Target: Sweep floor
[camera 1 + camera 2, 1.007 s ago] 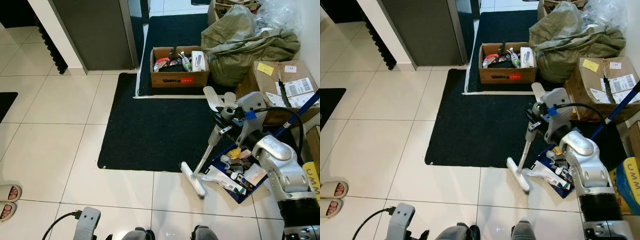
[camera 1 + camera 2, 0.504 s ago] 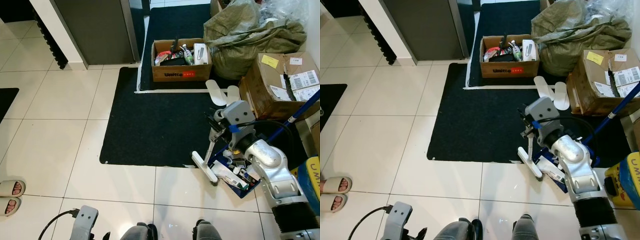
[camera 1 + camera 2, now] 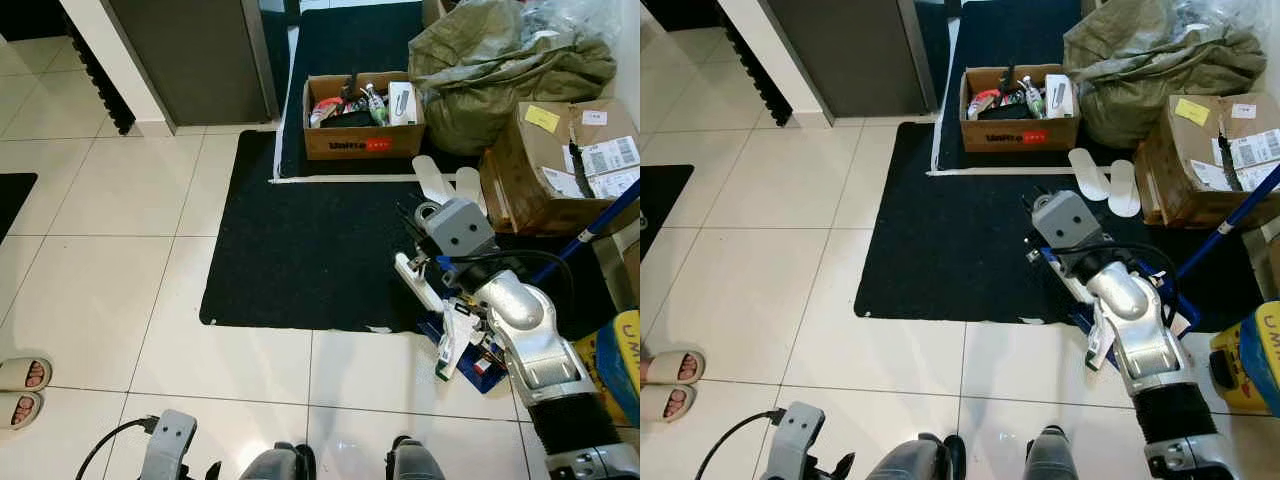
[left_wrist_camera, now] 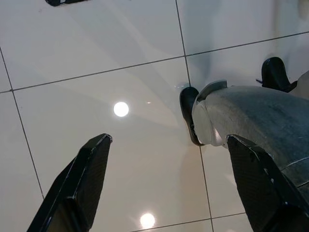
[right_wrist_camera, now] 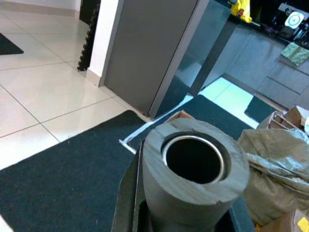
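On the black mat's (image 3: 300, 250) near edge, my right gripper (image 3: 425, 250) is clamped round the broom handle (image 5: 195, 169), its white head (image 3: 418, 282) beside the blue dustpan (image 3: 470, 360). Slippers (image 3: 445, 183), cardboard boxes (image 3: 560, 160) and a sack (image 3: 500, 70) crowd behind. My left gripper (image 4: 164, 188) hangs spread over tile.

Silver right arm (image 3: 520, 325) with black cable (image 3: 515, 257), ribbed black cuff, black fingers (image 4: 77, 188).

Looks like a home entryway: tiled floor (image 3: 120, 200), black mat (image 3: 310, 240), slippers (image 3: 1105, 180), cardboard boxes (image 3: 565, 165) stacked around.
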Tool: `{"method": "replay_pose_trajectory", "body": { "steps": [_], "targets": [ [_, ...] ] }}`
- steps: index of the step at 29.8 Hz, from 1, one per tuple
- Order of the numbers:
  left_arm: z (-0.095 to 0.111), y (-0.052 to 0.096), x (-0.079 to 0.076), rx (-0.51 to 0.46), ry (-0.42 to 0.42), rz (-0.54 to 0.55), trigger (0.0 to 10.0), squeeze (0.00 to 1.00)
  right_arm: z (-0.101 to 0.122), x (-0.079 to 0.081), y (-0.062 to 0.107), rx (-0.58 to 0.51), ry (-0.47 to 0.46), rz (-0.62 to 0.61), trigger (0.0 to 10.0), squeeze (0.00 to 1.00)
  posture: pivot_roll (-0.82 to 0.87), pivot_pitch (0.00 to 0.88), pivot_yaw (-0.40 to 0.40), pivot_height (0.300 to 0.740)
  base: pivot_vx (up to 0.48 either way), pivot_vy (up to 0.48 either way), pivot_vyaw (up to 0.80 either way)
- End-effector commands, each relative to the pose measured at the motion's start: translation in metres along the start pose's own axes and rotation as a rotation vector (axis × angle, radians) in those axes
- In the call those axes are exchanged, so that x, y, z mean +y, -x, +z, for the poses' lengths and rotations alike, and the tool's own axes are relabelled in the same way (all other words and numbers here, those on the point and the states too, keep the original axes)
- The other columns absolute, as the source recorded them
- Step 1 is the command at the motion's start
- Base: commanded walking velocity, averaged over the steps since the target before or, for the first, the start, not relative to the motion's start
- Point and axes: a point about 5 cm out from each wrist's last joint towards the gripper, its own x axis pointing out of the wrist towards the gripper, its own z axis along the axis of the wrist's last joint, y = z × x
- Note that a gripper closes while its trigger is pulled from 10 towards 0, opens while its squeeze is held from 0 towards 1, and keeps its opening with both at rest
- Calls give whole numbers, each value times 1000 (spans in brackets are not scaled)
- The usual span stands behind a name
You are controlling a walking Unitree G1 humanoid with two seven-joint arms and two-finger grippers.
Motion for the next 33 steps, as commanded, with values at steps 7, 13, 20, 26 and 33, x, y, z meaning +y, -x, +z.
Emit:
{"method": "replay_pose_trajectory", "body": {
  "steps": [7,13,20,26,33],
  "targets": [
    [-14,8,2,46,11,7,10000,0,5,-3,0,-45,5,-20,10000,0,-35,334,116,740,0,0,0],
    [-14,8,1,52,14,6,10000,0,2,-17,2,35,-166,-10,10000,0,-40,330,112,740,0,0,0],
    [-16,8,0,67,21,10,10000,0,8,-38,4,88,-395,34,10000,0,-52,319,104,740,0,0,0],
    [-18,8,0,72,24,13,10000,0,0,-36,9,159,-346,86,10000,0,-52,317,103,740,0,0,0],
    [-19,10,1,77,26,18,10000,0,-12,-38,15,263,-205,79,10000,0,-52,317,103,740,0,0,0]
  ]
}}
